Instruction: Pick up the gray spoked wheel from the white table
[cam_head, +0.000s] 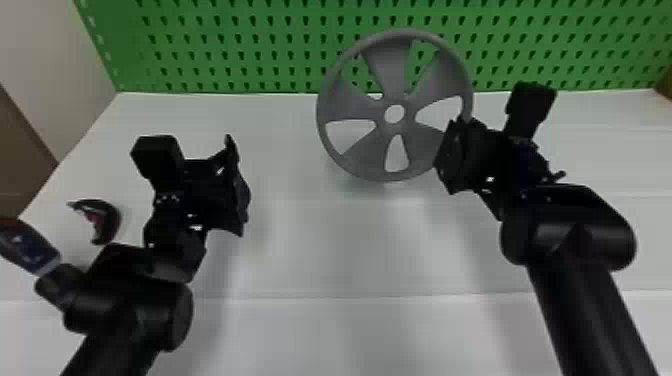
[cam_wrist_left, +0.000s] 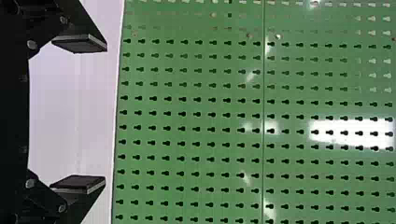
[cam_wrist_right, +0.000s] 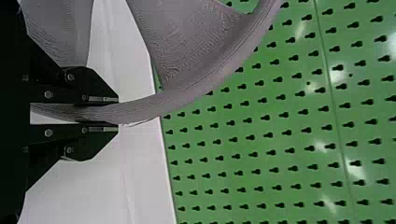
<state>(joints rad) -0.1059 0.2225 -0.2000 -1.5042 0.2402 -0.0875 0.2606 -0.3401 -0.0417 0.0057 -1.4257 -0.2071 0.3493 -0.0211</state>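
Note:
The gray spoked wheel (cam_head: 395, 60) stands upright, facing the head camera, above the far part of the white table (cam_head: 320, 250); whether its lower rim touches the surface I cannot tell. My right gripper (cam_head: 452, 150) is at the wheel's lower right edge. In the right wrist view, both fingers of the right gripper (cam_wrist_right: 105, 114) are closed around the rim of the wheel (cam_wrist_right: 196, 88). On the left side of the table, my left gripper (cam_head: 240, 185) is apart from the wheel. Its fingers are spread wide in the left wrist view, where the left gripper (cam_wrist_left: 79, 114) holds nothing.
A green pegboard (cam_head: 250, 45) rises along the table's back edge, behind the wheel. Near the left arm lie a dark curved object (cam_head: 107, 220) and a blue-and-red object (cam_head: 27, 245). A pale wall (cam_head: 65, 60) borders the table's left side.

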